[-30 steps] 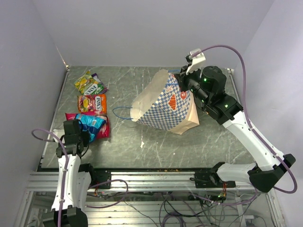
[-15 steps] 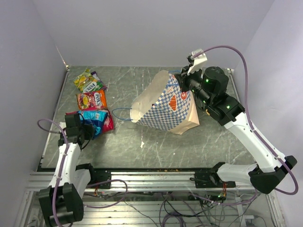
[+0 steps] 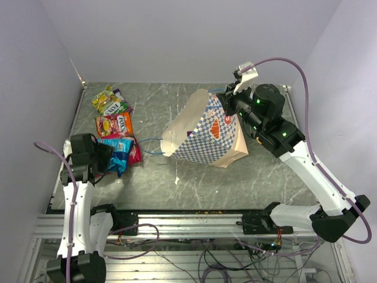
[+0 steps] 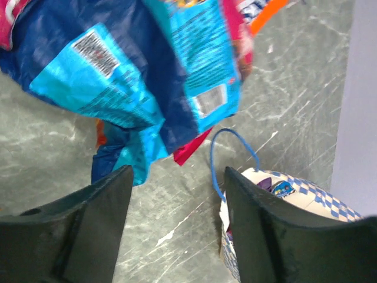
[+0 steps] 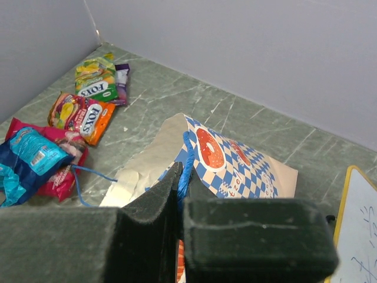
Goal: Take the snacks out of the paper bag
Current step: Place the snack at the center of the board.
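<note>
The blue-and-white checkered paper bag (image 3: 203,132) lies tilted on the table, its cream mouth facing left. My right gripper (image 3: 227,105) is shut on the bag's blue string handle (image 5: 187,154) at the top edge and holds that side up. Five snacks lie at the left: a yellow-green packet (image 3: 106,100), a purple one beside it, an orange one (image 3: 115,125), and a blue one (image 3: 119,150) resting on a red-pink one (image 3: 135,153). My left gripper (image 3: 108,159) hangs open just beside the blue packet (image 4: 147,76), nothing between its fingers. A purple packet (image 4: 265,183) shows inside the bag's mouth.
The bag's other blue handle (image 3: 150,146) loops over the table toward the packets. A white board with a tan edge (image 5: 359,224) stands behind the bag on the right. Walls close in at the left and back. A metal rail (image 3: 188,224) runs along the near edge.
My left gripper has opened, let go of the blue packet onto the red-pink one, and drawn back upward. The right arm and bag have stayed put.
</note>
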You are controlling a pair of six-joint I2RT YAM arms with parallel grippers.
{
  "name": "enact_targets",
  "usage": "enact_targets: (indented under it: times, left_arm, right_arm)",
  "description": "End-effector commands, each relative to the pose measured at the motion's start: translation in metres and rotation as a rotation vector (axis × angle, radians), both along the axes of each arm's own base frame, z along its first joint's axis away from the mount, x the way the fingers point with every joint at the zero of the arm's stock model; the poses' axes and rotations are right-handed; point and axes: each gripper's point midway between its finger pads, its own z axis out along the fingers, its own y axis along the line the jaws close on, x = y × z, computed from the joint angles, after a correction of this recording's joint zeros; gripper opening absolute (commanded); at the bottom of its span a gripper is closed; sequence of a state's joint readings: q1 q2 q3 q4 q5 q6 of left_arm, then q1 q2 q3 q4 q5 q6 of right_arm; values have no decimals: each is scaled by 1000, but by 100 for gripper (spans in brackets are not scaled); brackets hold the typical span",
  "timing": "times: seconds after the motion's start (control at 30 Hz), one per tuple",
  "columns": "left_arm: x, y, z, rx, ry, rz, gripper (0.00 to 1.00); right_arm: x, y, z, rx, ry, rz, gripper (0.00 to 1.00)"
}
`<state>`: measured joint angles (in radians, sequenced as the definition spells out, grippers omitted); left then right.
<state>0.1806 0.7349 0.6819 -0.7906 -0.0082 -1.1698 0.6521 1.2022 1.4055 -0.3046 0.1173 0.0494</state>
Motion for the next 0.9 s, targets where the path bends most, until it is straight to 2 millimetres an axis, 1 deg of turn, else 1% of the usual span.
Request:
enact_targets:
  times: [0.0, 0.07, 0.13, 0.17, 0.2, 0.23, 0.3, 0.33, 0.4, 0.47, 0.57, 0.67, 0.77, 0.83, 0.87]
  left_arm:
    - [14, 16, 40, 184, -24, -118, 76]
    - [30, 14, 61, 216, -71, -183, 73]
    - [47, 7, 84, 220, -158, -250, 72]
    - [53, -1, 95, 209, -209, -289, 71]
    - [60, -6, 105, 204, -256, -317, 73]
    - [65, -12, 113, 193, -299, -346, 76]
    - [72, -23, 121, 169, -355, -399, 82]
    - [75, -28, 123, 163, -367, -426, 83]
    - [80, -35, 124, 169, -375, -473, 84]
    - [84, -42, 125, 188, -375, -518, 84]
    - [86, -61, 126, 201, -384, -604, 85]
    - [83, -82, 120, 188, -371, -696, 84]
    - [72, -107, 117, 169, -367, -799, 84]
    - [61, -122, 118, 150, -364, -867, 84]
    - [55, -128, 120, 145, -363, -896, 84]
  right_arm:
    - [-8, 6, 7, 24, -11, 44, 0]
    - [-16, 16, 9, 7, -22, 127, 0]
    - [-29, 28, 13, -4, -42, 239, 0]
    - [-37, 35, 13, -5, -47, 301, 0]
    - [-45, 42, 12, -8, -51, 364, 0]
    - [-54, 49, 8, -14, -42, 431, 0]
    - [-72, 61, -2, -36, 5, 565, 0]
    - [-82, 66, -7, -42, 38, 627, 0]
    - [-94, 69, -19, -44, 121, 686, 0]
    - [-104, 67, -28, -40, 181, 706, 0]
    - [-116, 59, -35, -10, 230, 688, 0]
    - [-116, 48, -38, 12, 265, 607, 0]
    - [-104, 37, -50, 16, 320, 477, 0]
    - [-99, 35, -52, 17, 348, 439, 0]
    - [-99, 36, -49, 23, 356, 440, 0]
